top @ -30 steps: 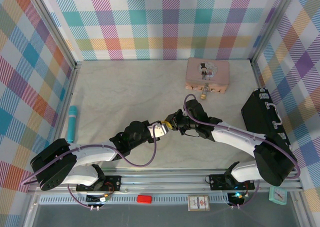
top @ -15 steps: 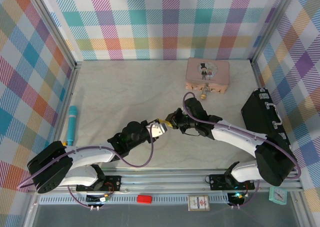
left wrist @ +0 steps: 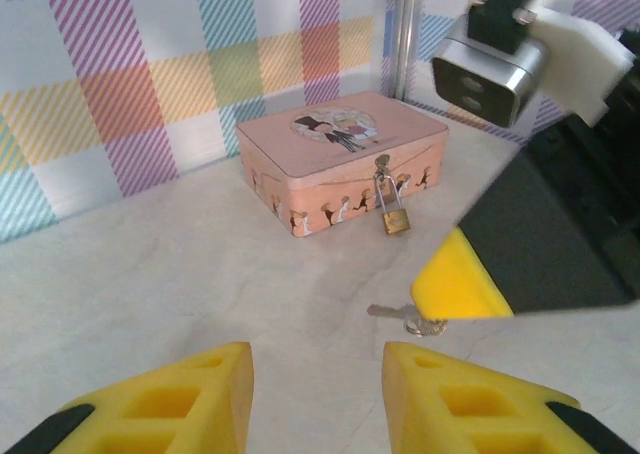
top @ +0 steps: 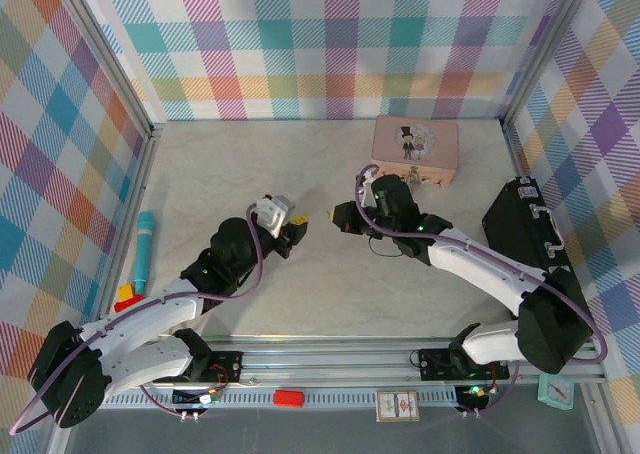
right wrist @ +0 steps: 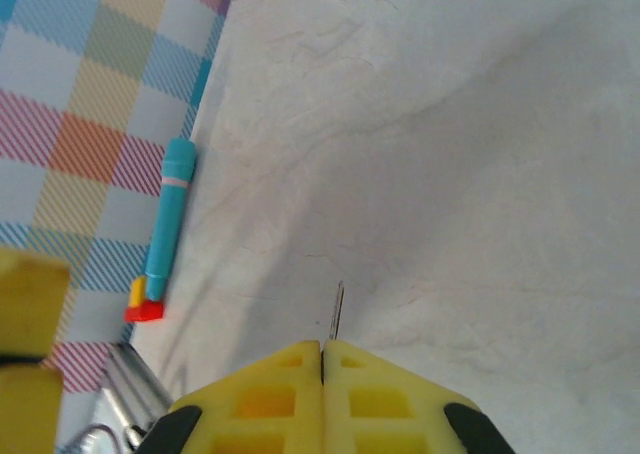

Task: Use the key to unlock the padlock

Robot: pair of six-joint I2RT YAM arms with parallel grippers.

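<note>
Padlock (left wrist: pixel 396 219) hangs by its thin shackle from the middle latch on the front wall of the pink tin (left wrist: pixel 340 154), its brass body resting on the table in front of that wall. The key (right wrist: pixel 337 309) is pinched in the right gripper (top: pixel 338 217). Its yellow pads are pressed flat together, so only the slim blade pokes straight out past the fingertips, in line with the fingers.

From above, that gripper sits in front of the tin, off toward the left arm's side, and is aimed away from it. The blade therefore points away from the padlock, which lies back behind the right wrist. In the left wrist view the blade lies roughly level and parallel to the tin's front, with the padlock beyond it. The left gripper (left wrist: pixel 312 362) faces the tin from farther out, jaws partly open and holding nothing.

The right arm is the nearer one. I judge it must swing round until the blade's long axis aims at the padlock's keyhole, which cannot be made out here. The free left gripper could steady the lock.
</note>
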